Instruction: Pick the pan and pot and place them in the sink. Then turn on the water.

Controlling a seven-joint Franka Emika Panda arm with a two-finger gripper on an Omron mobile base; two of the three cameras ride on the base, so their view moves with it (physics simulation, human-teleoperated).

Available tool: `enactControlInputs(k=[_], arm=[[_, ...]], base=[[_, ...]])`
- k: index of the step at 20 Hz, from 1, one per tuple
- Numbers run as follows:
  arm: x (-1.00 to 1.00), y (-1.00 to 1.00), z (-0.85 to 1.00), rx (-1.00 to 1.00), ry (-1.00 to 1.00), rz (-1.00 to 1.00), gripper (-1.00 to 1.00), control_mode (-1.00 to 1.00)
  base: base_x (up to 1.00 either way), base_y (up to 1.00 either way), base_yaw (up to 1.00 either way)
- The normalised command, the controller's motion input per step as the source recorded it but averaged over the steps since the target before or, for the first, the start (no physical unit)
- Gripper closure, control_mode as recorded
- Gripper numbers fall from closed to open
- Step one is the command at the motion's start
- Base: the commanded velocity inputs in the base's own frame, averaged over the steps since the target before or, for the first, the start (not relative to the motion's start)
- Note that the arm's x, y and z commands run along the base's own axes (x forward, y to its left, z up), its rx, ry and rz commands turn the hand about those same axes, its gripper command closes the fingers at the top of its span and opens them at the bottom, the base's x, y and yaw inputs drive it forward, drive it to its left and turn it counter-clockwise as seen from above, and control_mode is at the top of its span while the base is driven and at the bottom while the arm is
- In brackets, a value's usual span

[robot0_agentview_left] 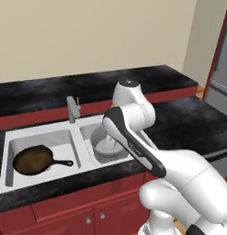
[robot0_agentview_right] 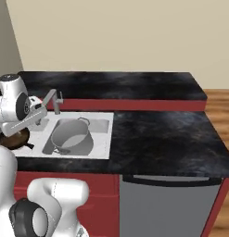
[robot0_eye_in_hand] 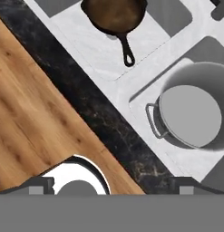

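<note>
The two-finger pincer [robot0_eye_in_hand: 111, 190] is seen in the hand view with its dark finger tips [robot0_eye_in_hand: 41, 185] set far apart at the bottom edge; the jaws are spread wide and nothing is held between them; the pincer is looking down over the front edge of the black speckled stone worktop [robot0_eye_in_hand: 86, 108] and the wooden plank floor [robot0_eye_in_hand: 31, 113] beside it.

Nearest to the pincer, the large grey metal cylindrical pot [robot0_eye_in_hand: 190, 115] with straight tall sides is seen standing upright in one basin of the white rectangular double-basin sink [robot0_eye_in_hand: 131, 68], one of its loop handles being turned towards the worktop edge; in the right base view the same pot [robot0_agentview_right: 72, 136] is shown in the right basin, and in the left base view it [robot0_agentview_left: 108, 144] is partly hidden behind the white arm.

Further off, the round shallow dark-brown pan [robot0_eye_in_hand: 114, 16] with a short black straight handle is seen lying flat in the other basin, its handle pointed towards the divider between the basins; in the left base view the pan [robot0_agentview_left: 34, 159] is shown in the left basin, well apart from the pot.

A short grey faucet post [robot0_agentview_left: 72, 109] is mounted at the back of the sink [robot0_agentview_left: 41, 135] between the basins; red cabinet fronts [robot0_agentview_left: 69, 213] are seen below the worktop [robot0_agentview_left: 188, 124].
</note>
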Motion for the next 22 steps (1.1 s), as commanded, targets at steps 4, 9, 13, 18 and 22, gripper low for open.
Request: enactControlInputs(k=[4, 9, 13, 18, 22], arm=[[0.0, 0.0, 0.0, 0.0, 0.0, 0.0, -1.0, 1.0], [0.0, 0.0, 0.0, 0.0, 0.0, 0.0, -1.0, 1.0], [0.0, 0.0, 0.0, 0.0, 0.0, 0.0, -1.0, 1.0], [0.0, 0.0, 0.0, 0.0, 0.0, 0.0, -1.0, 1.0], [0.0, 0.0, 0.0, 0.0, 0.0, 0.0, -1.0, 1.0]], base=[[0.23, -0.45, -0.27], [0.55, -0.31, -0.03], [0.66, -0.22, 0.34], [0.41, 0.15, 0.28], [0.66, -0.08, 0.21]])
